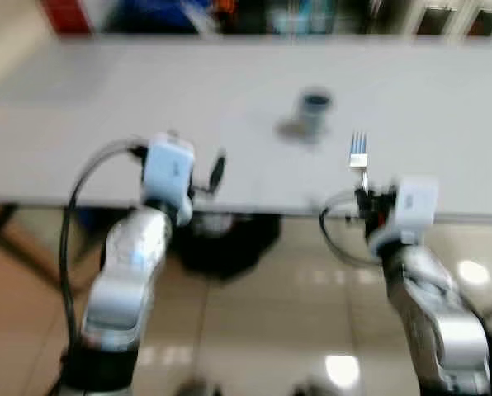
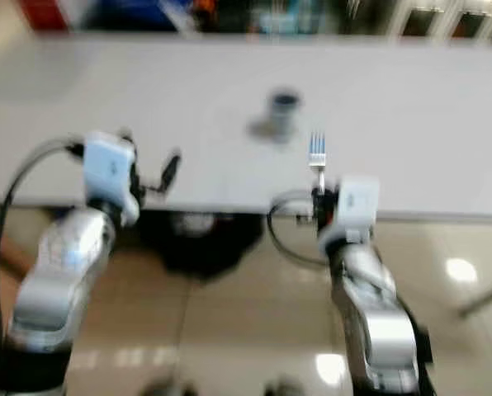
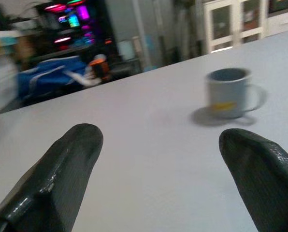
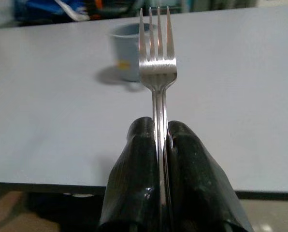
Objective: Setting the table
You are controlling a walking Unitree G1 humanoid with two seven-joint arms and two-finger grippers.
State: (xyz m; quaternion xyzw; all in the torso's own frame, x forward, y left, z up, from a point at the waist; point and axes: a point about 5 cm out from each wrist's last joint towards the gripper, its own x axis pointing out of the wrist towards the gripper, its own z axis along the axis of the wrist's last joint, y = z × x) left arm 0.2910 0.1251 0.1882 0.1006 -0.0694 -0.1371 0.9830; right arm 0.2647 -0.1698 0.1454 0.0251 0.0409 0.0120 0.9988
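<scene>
My right gripper (image 1: 363, 191) is shut on the handle of a silver fork (image 1: 358, 151), tines pointing away over the near edge of the white table (image 1: 106, 124). In the right wrist view the fork (image 4: 157, 58) stands up between the two black fingers (image 4: 139, 169). A grey-blue mug (image 1: 314, 110) with a handle and a yellow mark sits on the table beyond the fork. My left gripper (image 1: 215, 172) is open at the table's near edge, left of the mug; in its wrist view the mug (image 3: 229, 92) lies ahead to the right, beyond the right finger's tip.
The long table spans the view, its near edge (image 1: 254, 212) just ahead of both wrists. A dark round object (image 1: 225, 239) sits on the shiny tiled floor under the table. Blue bags and cabinets (image 3: 231, 21) stand beyond the far side.
</scene>
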